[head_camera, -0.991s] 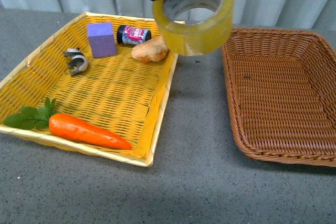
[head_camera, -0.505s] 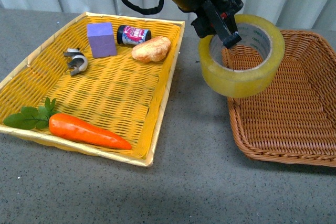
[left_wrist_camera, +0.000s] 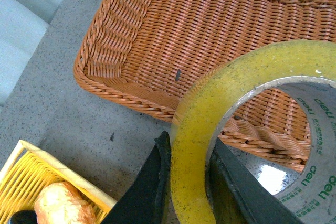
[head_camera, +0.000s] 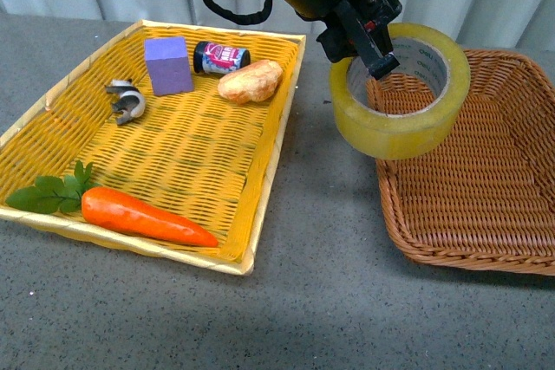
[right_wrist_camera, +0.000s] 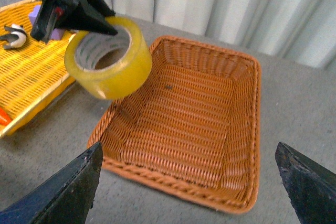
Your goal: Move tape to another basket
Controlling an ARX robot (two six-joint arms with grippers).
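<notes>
The tape point(head_camera: 401, 132), a wide yellowish roll with a white printed core, hangs in the air over the far part of the left rim of the brown wicker basket point(head_camera: 486, 253). My left gripper point(head_camera: 368, 45) is shut on the roll's wall, one finger inside the core and one outside point(left_wrist_camera: 149, 192). In the left wrist view the tape point(left_wrist_camera: 197, 124) fills the lower right, with the basket point(left_wrist_camera: 121, 35) under and beyond it. The right wrist view shows the tape point(right_wrist_camera: 118, 77) held above the basket's point(right_wrist_camera: 231, 203) left edge. My right gripper point(right_wrist_camera: 189, 182) is open and holds nothing, apart from the basket.
A yellow woven basket point(head_camera: 264, 188) stands at the left with a carrot point(head_camera: 143, 217), a purple block point(head_camera: 167, 65), a small dark jar point(head_camera: 220, 56), a bread roll point(head_camera: 250, 81) and a grey metal clip point(head_camera: 127, 100). A strip of grey table point(head_camera: 321, 214) separates the two baskets.
A second ago the tape was above the yellow basket's far right corner. My left gripper carried it right and down to the brown basket's left rim; since half a second ago it has barely moved.
</notes>
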